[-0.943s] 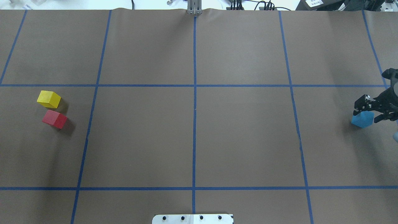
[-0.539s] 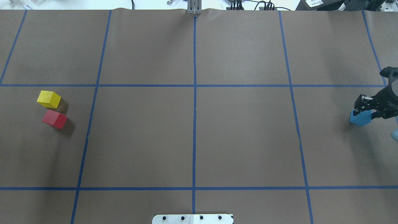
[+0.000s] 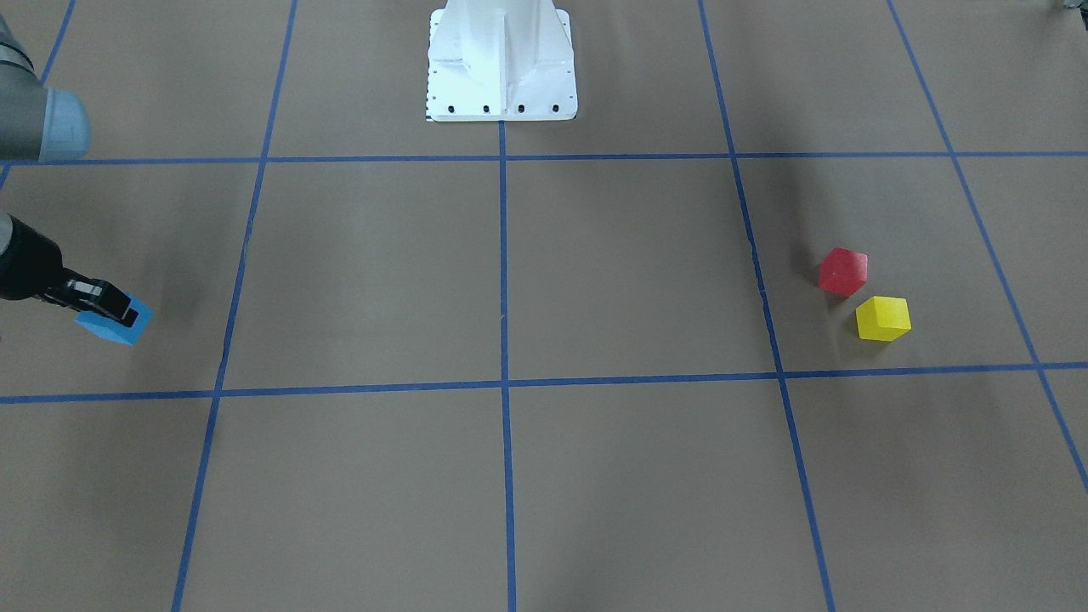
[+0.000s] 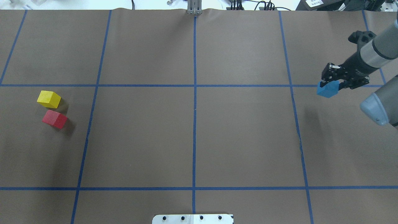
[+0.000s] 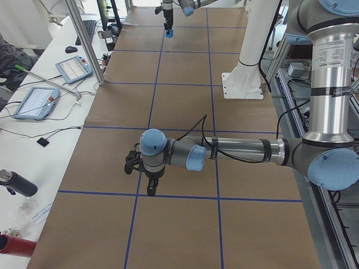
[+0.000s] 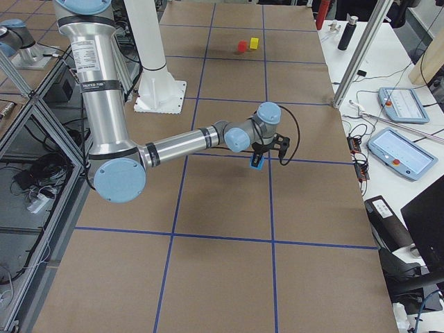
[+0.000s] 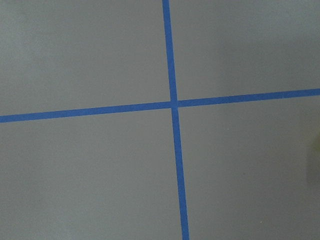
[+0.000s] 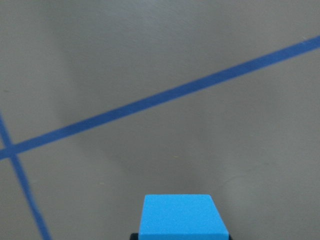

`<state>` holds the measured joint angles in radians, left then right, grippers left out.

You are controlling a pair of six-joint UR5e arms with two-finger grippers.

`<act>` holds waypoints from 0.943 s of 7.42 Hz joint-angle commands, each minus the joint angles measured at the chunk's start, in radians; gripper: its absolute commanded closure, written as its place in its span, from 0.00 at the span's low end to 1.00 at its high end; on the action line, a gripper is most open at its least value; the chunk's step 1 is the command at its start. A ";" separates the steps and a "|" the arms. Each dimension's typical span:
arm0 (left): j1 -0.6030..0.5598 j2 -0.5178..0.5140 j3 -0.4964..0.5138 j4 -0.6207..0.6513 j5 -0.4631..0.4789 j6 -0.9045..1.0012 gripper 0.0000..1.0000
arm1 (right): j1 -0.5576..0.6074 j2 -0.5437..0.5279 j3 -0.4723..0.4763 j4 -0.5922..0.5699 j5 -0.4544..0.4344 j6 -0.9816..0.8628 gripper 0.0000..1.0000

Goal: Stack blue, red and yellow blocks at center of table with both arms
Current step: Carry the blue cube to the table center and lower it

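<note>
The right hand (image 4: 331, 85) is gripping the blue block (image 4: 326, 90) above the tabletop (image 4: 248, 140), far to the base's (image 4: 192, 218) right. This is likely the first carry, needing a sweep in ahead of the base, while the red block (image 4: 54, 119) and yellow block (image 4: 48, 99) are lying far to its left; whether the left hand (image 5: 150, 192) is open, I cannot tell.

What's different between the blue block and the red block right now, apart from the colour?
The blue block is gripped in the right pincer, above the table; the red block rests on it, untouched. The blue block is alone on the robot's right; the red block sits close beside the yellow block on its left. Both look like similar-sized cubes.
</note>
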<state>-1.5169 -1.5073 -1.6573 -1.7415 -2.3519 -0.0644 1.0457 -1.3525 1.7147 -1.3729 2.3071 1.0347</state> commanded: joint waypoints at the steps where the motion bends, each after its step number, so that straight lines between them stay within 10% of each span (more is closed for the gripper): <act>1: 0.004 0.004 -0.016 -0.001 -0.001 0.000 0.00 | -0.161 0.177 0.039 -0.038 -0.096 0.190 1.00; 3: 0.004 0.004 -0.010 -0.001 -0.001 0.000 0.00 | -0.339 0.321 0.011 -0.041 -0.231 0.248 1.00; 5: 0.004 0.006 0.007 -0.001 -0.001 0.001 0.00 | -0.416 0.610 -0.243 -0.145 -0.288 0.248 1.00; 7: 0.004 0.006 0.017 -0.003 -0.001 0.001 0.00 | -0.452 0.679 -0.354 -0.138 -0.290 0.197 1.00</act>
<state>-1.5125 -1.5019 -1.6463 -1.7429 -2.3525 -0.0625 0.6168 -0.7270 1.4262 -1.5053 2.0229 1.2613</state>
